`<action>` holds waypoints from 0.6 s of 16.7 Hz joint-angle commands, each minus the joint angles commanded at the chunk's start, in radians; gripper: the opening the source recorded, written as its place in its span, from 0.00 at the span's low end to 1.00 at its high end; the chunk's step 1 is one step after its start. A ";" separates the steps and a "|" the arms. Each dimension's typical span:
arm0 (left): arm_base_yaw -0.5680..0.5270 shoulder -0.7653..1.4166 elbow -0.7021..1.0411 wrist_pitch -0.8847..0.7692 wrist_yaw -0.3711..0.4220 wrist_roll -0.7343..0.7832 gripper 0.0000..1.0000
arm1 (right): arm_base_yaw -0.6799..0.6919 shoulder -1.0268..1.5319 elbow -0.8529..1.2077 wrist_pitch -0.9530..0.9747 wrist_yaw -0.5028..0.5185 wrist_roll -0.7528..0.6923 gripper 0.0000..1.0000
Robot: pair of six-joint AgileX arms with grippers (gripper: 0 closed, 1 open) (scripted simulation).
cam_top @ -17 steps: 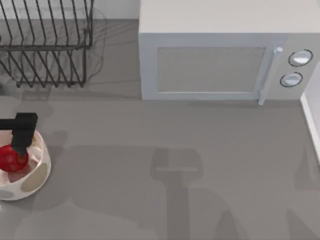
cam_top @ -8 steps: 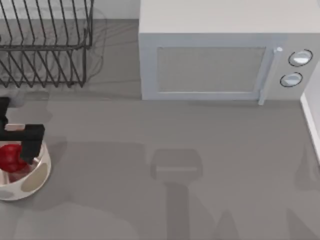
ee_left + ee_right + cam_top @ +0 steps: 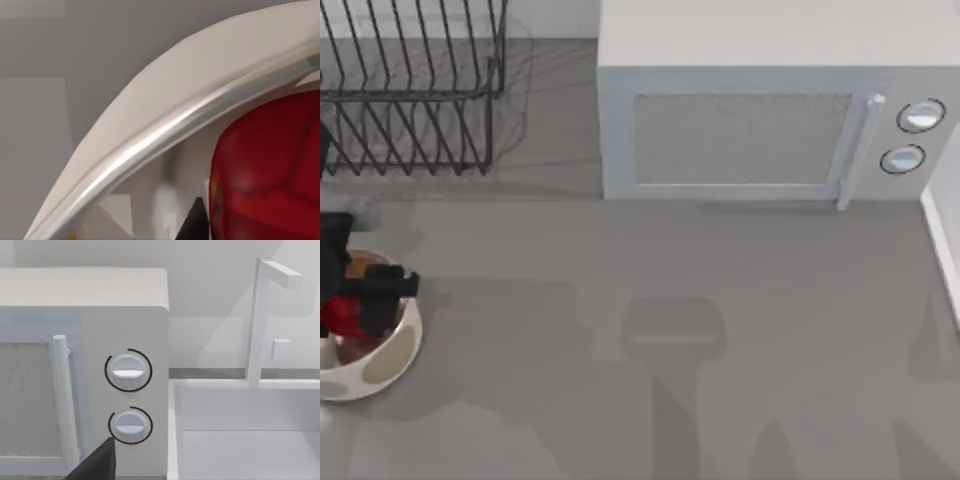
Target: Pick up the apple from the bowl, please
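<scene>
At the table's left edge, the left gripper [image 3: 358, 305] reaches into the spotted cream-white bowl [image 3: 395, 365], around the small glossy red apple [image 3: 340, 315]. Whether its grasp has closed I cannot tell. The lift seems not yet done.

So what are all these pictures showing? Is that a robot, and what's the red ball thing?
Yes, a robot with two arms at a grey table. One picture looks down from above. There the left claw reaches into a spotted bowl at the table's left, right at a red apple. Behind stand a black wire rack and a microwave. The left arm's own camera shows the apple and bowl rim close up. The right arm's camera faces the microwave's knobs.
</scene>
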 joint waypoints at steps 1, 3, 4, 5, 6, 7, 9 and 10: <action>0.000 0.000 0.000 0.000 0.000 0.000 1.00 | 0.000 0.000 0.000 0.000 0.000 0.000 1.00; 0.000 0.000 0.000 0.000 0.000 0.000 0.85 | 0.000 0.000 0.000 0.000 0.000 0.000 1.00; 0.000 0.000 0.000 0.000 0.000 0.000 0.77 | 0.000 0.000 0.000 0.000 0.000 0.000 1.00; 0.000 0.000 0.000 0.000 0.000 0.000 0.70 | 0.000 0.000 0.000 0.000 0.000 0.000 1.00; 0.000 0.000 0.000 0.000 0.000 0.000 0.62 | 0.000 0.000 0.000 0.000 0.000 0.000 1.00; 0.000 0.000 0.000 0.000 0.000 0.000 0.55 | 0.000 0.000 0.000 0.000 0.000 0.000 1.00; 0.000 0.000 0.000 0.000 0.000 0.000 0.40 | 0.000 0.000 0.000 0.000 0.000 0.000 1.00; 0.000 0.000 0.000 0.000 0.000 0.000 0.32 | 0.000 0.000 0.000 0.000 0.000 0.000 1.00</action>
